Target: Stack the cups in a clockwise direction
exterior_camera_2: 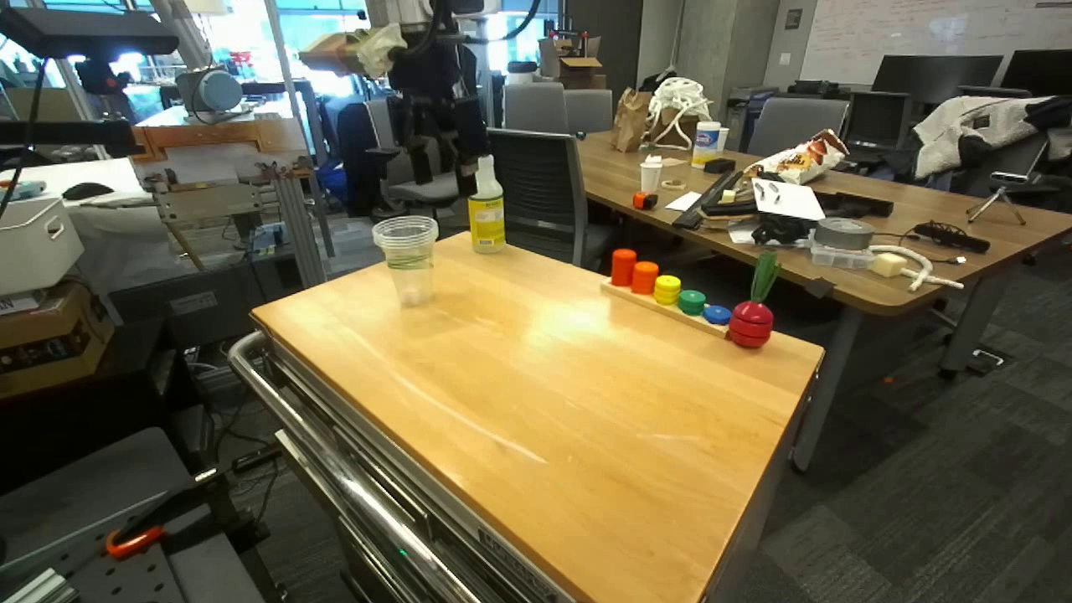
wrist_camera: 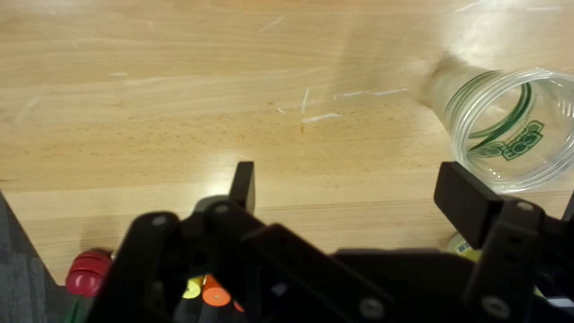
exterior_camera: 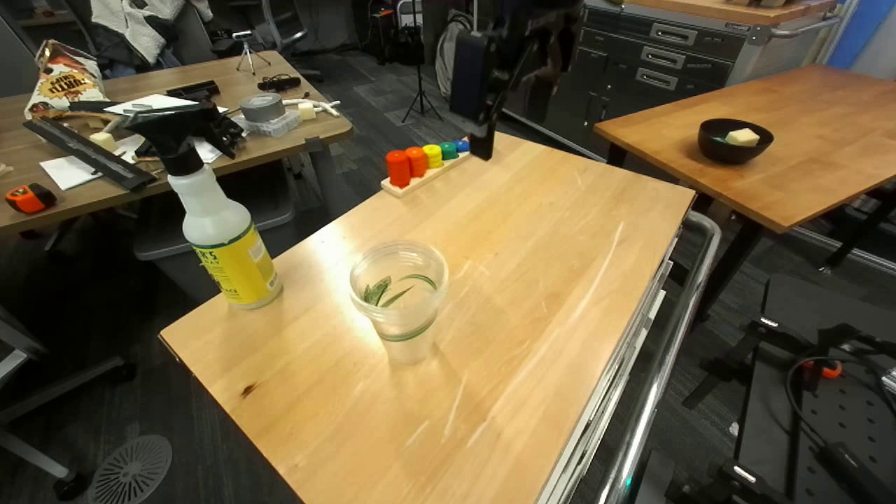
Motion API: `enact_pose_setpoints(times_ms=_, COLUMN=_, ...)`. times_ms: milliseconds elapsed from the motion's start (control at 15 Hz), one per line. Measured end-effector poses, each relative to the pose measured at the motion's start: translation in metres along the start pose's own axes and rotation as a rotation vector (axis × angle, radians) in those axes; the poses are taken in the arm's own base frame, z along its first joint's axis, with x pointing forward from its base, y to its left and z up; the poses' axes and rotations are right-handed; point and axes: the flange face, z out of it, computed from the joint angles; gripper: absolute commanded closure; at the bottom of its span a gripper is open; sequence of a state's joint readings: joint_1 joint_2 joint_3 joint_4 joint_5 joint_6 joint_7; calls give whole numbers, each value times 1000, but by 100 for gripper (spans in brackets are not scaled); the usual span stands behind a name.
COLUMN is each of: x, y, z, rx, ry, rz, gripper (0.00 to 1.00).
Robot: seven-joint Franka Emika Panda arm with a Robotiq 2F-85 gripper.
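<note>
The clear plastic cups (exterior_camera: 402,311) stand nested in one upright stack on the wooden table, with several rims close together at the top. The stack also shows in an exterior view (exterior_camera_2: 409,260) and at the right of the wrist view (wrist_camera: 515,130). How many cups are in it is hard to tell. No cup shows apart from it. My gripper (wrist_camera: 345,184) is open with nothing between its fingers, raised above the table. In the wrist view the stack lies beyond the right finger. The gripper also shows at the top of an exterior view (exterior_camera_2: 442,172).
A yellow-labelled spray bottle (exterior_camera: 241,262) stands on the table near the stack. A wooden base with coloured rings (exterior_camera: 423,168) and a red radish toy (exterior_camera_2: 750,325) lie along one table edge. A black bowl (exterior_camera: 721,150) sits on another table.
</note>
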State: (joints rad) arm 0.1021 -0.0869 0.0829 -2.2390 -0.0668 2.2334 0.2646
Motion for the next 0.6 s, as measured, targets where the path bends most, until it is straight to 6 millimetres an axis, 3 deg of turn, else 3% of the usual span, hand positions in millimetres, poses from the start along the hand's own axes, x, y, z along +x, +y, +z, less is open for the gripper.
enact_pose_setpoints(times_ms=333, x=-7, y=42, z=-70, rx=-25, ry=-83, rz=71, gripper=0)
enact_pose_setpoints(times_ms=600, x=-32, y=79, z=-126, rx=44, ry=-101, rz=47, gripper=0)
